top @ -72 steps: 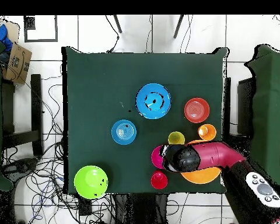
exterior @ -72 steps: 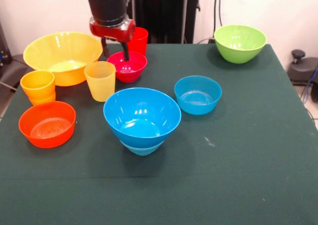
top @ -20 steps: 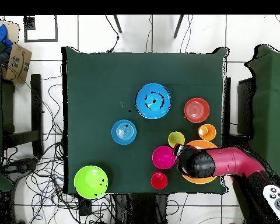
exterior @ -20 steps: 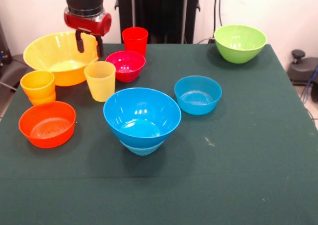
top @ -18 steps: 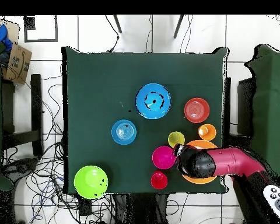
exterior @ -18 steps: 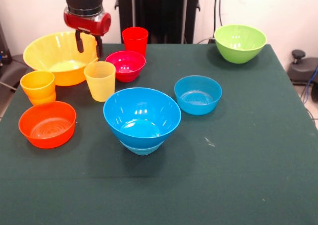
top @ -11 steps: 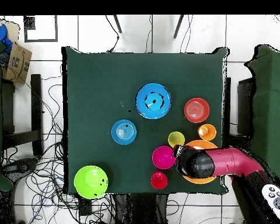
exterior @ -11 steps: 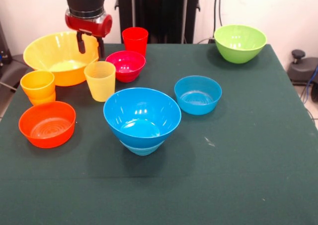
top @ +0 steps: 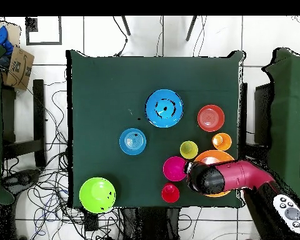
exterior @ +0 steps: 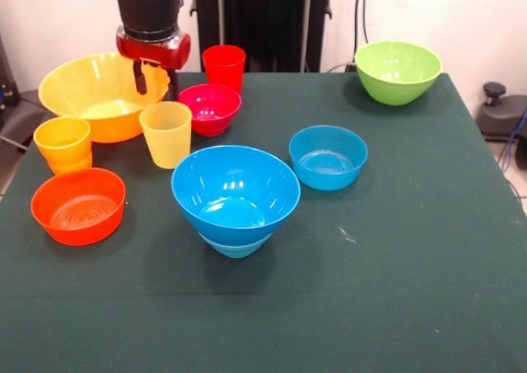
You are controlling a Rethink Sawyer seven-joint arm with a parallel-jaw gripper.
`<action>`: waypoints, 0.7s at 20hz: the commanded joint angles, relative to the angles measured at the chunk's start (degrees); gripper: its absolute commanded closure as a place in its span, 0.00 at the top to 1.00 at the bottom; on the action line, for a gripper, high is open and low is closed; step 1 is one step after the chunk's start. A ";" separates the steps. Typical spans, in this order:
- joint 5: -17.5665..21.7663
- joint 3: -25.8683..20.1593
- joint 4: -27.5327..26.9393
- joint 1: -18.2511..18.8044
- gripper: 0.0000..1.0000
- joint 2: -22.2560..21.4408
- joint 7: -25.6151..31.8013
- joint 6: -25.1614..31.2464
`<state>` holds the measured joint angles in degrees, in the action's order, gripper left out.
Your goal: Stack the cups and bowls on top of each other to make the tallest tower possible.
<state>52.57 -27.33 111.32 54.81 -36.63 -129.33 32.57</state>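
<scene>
Front view. I see the arm cut off at the top edge; only its lower end shows. The gripper [exterior: 156, 76] hangs over the right rim of the yellow bowl [exterior: 100, 93] near the far left corner, its two fingers [exterior: 140, 76] apart, the rim between them. The right finger is partly lost against the dark background behind the magenta bowl [exterior: 212, 107]. The red cup [exterior: 224, 65] stands at the far edge, its base hidden by the magenta bowl. The yellow cup [exterior: 165, 133] covers a bit of the yellow bowl's front. The orange cup [exterior: 63, 144] sits by the left edge, the orange bowl [exterior: 78, 205] nearer me. The tower [exterior: 235, 196] is mid-table: a large blue bowl on a smaller light-blue one, of which I see only the bottom. A small blue bowl [exterior: 328, 156] sits to its right, the green bowl [exterior: 398, 71] at the far right corner.

Overhead view. The arm [top: 230, 177] covers most of the yellow bowl [top: 207, 154] near the bottom right corner; only slivers of rim show. The gripper itself is hidden under the wrist, so I cannot read it here. The tower [top: 164, 108] shows only its top bowl. The magenta bowl [top: 174, 168] is just beside the wrist.
</scene>
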 commanded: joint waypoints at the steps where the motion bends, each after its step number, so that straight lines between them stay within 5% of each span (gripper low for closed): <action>1: 7.19 1.98 -1.33 -2.07 1.00 4.72 6.47 -3.33; 14: 12.16 5.24 -0.38 -3.45 1.00 7.02 2.15 -7.26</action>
<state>59.16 -23.86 111.28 54.57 -33.11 -129.33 30.45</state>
